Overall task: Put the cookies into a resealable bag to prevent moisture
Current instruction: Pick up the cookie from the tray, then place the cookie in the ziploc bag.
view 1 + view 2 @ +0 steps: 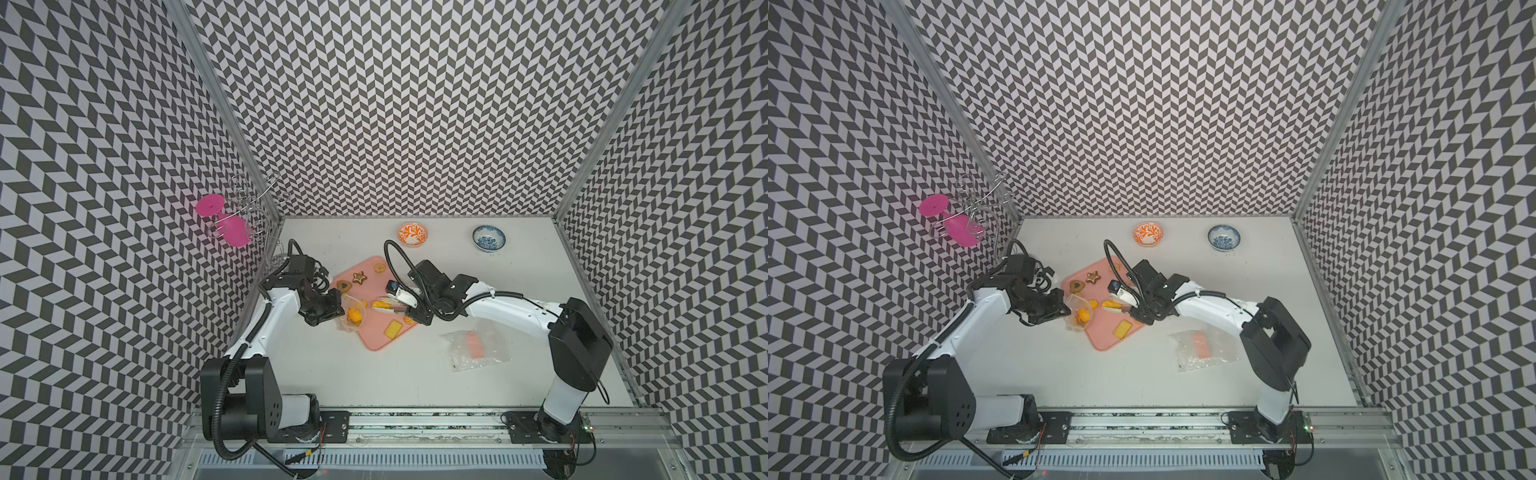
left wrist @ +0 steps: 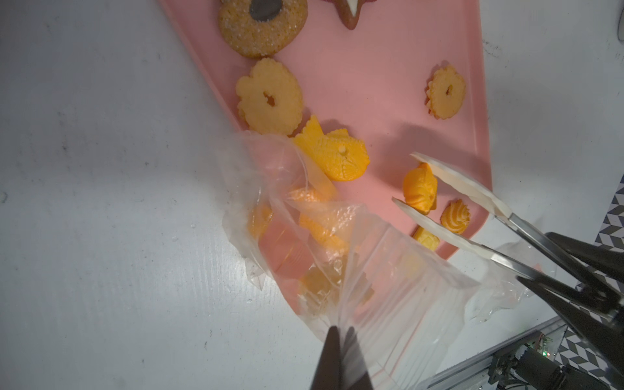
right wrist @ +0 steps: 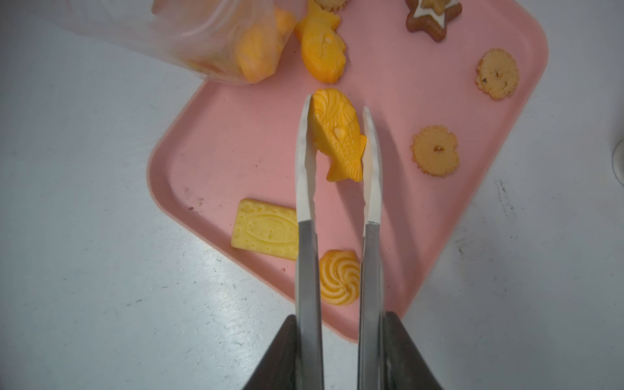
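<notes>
Cookies, yellow-orange for the most part, lie scattered on a pink tray; several more show through the clear bag, whose mouth opens over the tray's edge nearest my left arm. My left gripper is pinched together on the bag's rim and holds it up at a tilt. My right gripper is clamped on the steel arms of the tongs, whose white tips close around a fish just short of the bag's mouth; one tip plainly touches it, and I cannot tell whether the other does. Under the tongs sit a rectangular cracker and a swirl. The cracker bears an embossed oval with marks inside it too blurred to read. A brown star with white icing lies at the tray's far end. The table is white and scuffed, walled on three sides by black-and-white chevron panels. Near the back wall, well apart from the tray, stand an orange bowl and a blue bowl; crumpled clear plastic lies beside my right arm.
</notes>
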Available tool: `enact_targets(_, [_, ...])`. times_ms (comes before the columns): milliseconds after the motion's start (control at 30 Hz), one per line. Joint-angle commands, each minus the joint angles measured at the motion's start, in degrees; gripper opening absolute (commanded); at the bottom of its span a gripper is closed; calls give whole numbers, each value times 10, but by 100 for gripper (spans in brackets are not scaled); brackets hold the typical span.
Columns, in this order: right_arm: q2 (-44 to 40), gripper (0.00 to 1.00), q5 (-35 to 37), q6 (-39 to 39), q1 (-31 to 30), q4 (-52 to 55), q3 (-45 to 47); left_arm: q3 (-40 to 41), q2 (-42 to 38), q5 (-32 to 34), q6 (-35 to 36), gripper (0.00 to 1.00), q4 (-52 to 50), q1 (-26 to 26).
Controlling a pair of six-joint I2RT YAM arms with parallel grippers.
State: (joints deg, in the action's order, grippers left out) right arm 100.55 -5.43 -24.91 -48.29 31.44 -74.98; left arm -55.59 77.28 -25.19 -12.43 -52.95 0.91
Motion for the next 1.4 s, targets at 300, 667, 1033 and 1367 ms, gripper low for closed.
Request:
enact_targets(300, [-103,33,-190,147,9,-97,7,-9,9,-11,7,0,10,3])
enact_targets(667, [-57,38,-249,201,-7,-167,30,-10,0,-14,6,0,7,5])
enact_targets(1033, [-77,49,-215,185,4,-135,8,-6,-4,-11,7,0,5,11])
enact_targets(1367, [-117,49,-139,88,82,-123,57,-12,-20,35,8,0,-12,37])
